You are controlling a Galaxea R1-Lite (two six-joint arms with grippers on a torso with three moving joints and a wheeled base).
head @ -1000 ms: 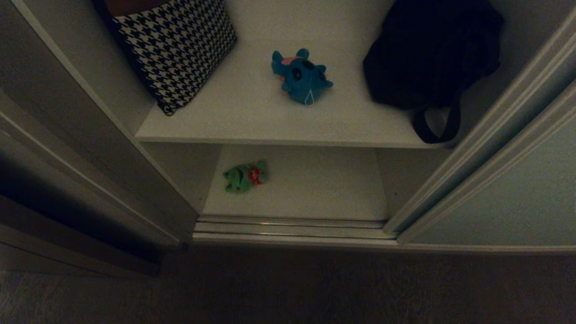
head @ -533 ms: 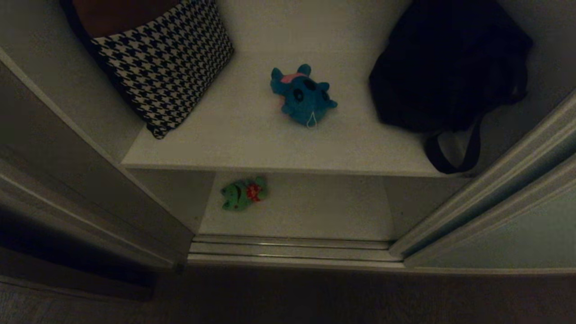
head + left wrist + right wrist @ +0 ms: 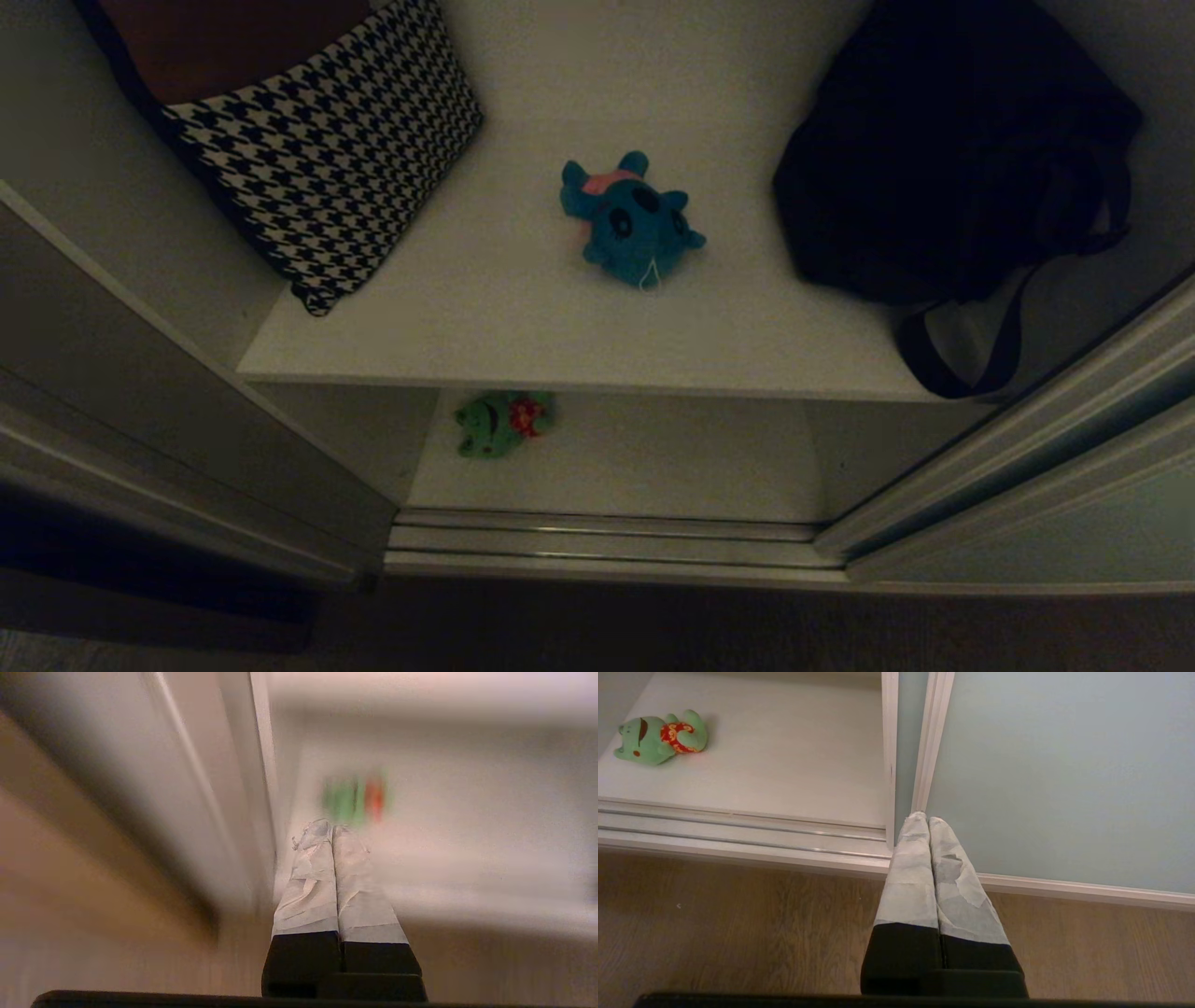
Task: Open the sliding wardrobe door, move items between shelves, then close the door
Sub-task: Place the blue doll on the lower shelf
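The sliding wardrobe door (image 3: 1055,774) stands pushed aside to the right, so the white interior is exposed and the opening step looks done. Inside, the upper shelf (image 3: 523,317) carries a houndstooth bag (image 3: 327,159) at its left and a black bag (image 3: 943,159) at its right, leaving the teal-blue plush toy (image 3: 630,224) alone in the middle where a reach is unobstructed. The green plush toy (image 3: 661,737) lies on the lower shelf (image 3: 784,765), near its left side, behind the floor track (image 3: 607,546). The right gripper (image 3: 928,820) hangs above the wooden floor (image 3: 738,933) in front of the door's edge, jaws pressed together, idle. The left gripper (image 3: 329,828) points toward the green toy, its jaws together and holding nothing, probably readying the first pick.
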